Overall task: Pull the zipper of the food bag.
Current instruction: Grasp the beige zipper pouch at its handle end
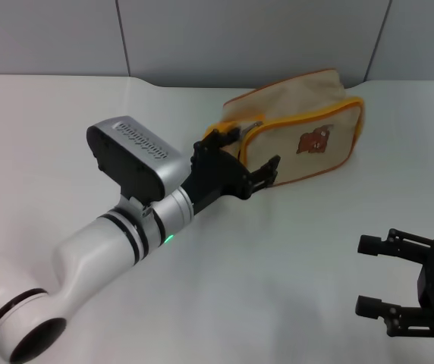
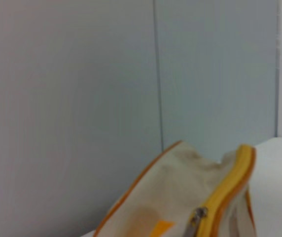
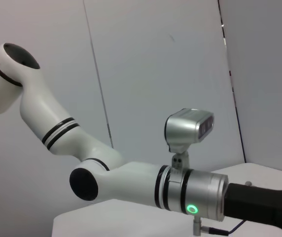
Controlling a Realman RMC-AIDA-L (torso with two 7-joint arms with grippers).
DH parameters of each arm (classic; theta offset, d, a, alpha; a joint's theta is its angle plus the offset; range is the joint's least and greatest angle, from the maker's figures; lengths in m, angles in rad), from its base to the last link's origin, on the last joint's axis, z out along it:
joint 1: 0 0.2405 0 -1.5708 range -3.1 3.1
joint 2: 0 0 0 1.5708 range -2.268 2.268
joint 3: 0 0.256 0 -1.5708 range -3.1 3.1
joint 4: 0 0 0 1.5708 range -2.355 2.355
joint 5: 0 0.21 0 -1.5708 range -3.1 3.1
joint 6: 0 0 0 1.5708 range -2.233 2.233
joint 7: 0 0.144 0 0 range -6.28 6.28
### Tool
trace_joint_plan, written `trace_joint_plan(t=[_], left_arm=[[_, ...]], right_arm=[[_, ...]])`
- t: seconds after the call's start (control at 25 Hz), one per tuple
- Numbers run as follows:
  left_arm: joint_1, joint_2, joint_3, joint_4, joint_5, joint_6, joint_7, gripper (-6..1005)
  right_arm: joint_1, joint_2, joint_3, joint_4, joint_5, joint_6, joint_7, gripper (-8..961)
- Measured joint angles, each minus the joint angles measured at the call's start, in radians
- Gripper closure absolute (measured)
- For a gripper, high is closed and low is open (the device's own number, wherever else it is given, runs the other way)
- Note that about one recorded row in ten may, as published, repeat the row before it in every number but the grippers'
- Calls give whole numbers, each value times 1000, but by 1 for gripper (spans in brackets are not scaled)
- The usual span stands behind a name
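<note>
Left tool (image 1: 256, 163) at food bag (image 1: 300, 133) zipper (image 2: 198, 216) end, fingers spread.

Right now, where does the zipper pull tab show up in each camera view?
Head view: the pull tab sits at the food bag's near end, just beyond the left gripper.
Left wrist view: the tab hangs beside the zipper at the bottom edge.
Right wrist view: not in it; only the left arm shows.
Shared landmark: the zipper's orange tape, in the head and left wrist views.

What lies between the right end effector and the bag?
Only bare white table between the right end effector and the bag, as the head view shows.
</note>
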State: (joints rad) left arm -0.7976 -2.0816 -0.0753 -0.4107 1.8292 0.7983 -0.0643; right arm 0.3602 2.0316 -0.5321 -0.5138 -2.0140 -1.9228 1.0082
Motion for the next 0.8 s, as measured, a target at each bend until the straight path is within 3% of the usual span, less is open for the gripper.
trace_joint_plan(t=[0.32,0.8], left_arm=[[-9,0,-128,-28,71,-115,21,338],[3,0,-160,-21,72,-115,17,357]], right_arm=[[-1,3,0,0,0,2,-2,123],[-1,6,12,3,0,3,-2,123]])
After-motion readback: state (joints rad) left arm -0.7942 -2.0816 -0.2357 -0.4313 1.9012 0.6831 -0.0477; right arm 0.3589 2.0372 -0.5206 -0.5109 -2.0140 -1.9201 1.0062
